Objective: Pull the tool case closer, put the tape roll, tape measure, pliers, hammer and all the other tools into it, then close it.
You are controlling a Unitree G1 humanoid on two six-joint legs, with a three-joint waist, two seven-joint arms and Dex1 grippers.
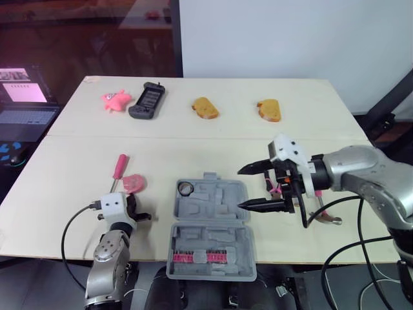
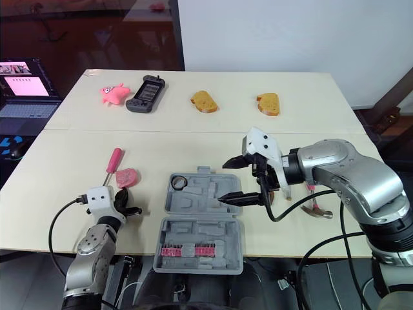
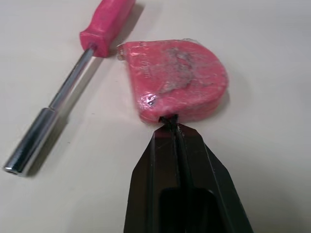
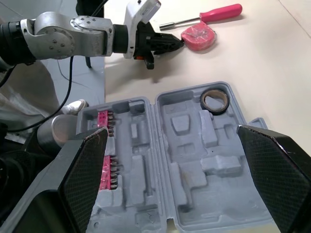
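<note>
The grey tool case (image 1: 219,223) lies open near the table's front edge, with the tape roll (image 1: 187,188) in its far left corner and pink bits (image 1: 200,257) in the near half. My right gripper (image 1: 246,187) hovers open and empty over the case's right edge. Behind it on the table lie the pink-handled pliers (image 1: 279,188) and the hammer (image 1: 329,218), both partly hidden. Left of the case lie the pink tape measure (image 3: 177,80) and a pink screwdriver (image 3: 104,24). My left gripper (image 3: 169,120) is shut, its tips touching the tape measure's near edge.
At the far side of the table lie a pink toy (image 1: 115,99), a black handheld device (image 1: 147,100) and two bread pieces (image 1: 205,108) (image 1: 269,110). A laptop (image 1: 26,110) stands off the table to the left. Cables (image 1: 335,258) hang from my right arm.
</note>
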